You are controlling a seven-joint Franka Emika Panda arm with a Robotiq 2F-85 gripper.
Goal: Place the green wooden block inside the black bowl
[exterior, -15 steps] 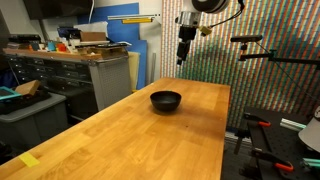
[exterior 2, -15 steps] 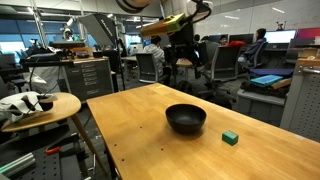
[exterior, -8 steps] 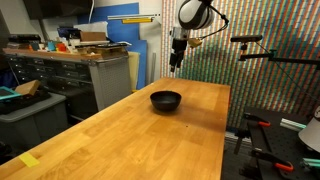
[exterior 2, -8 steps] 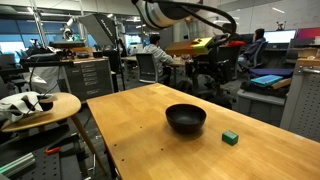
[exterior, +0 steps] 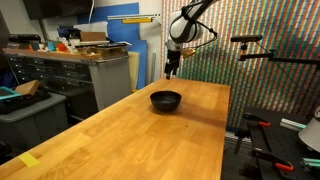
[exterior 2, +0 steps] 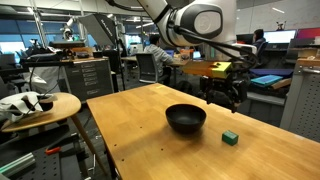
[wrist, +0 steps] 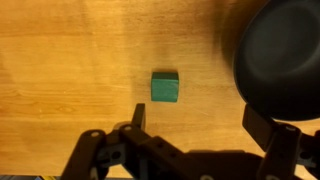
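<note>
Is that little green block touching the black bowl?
Apart. The wrist view shows a strip of bare table between the green block and the black bowl.

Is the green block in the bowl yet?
Not yet. The block sits on the table beside the bowl, apart from it.

The gripper [exterior 2: 226,96] has been lowered and swung across the table [exterior 2: 130,130]. It has been brought down towards the bowl [exterior: 166,100]. The green block [wrist: 165,87] is now found just ahead of the spread jaws, with the bowl beyond one jaw's outer side.
</note>
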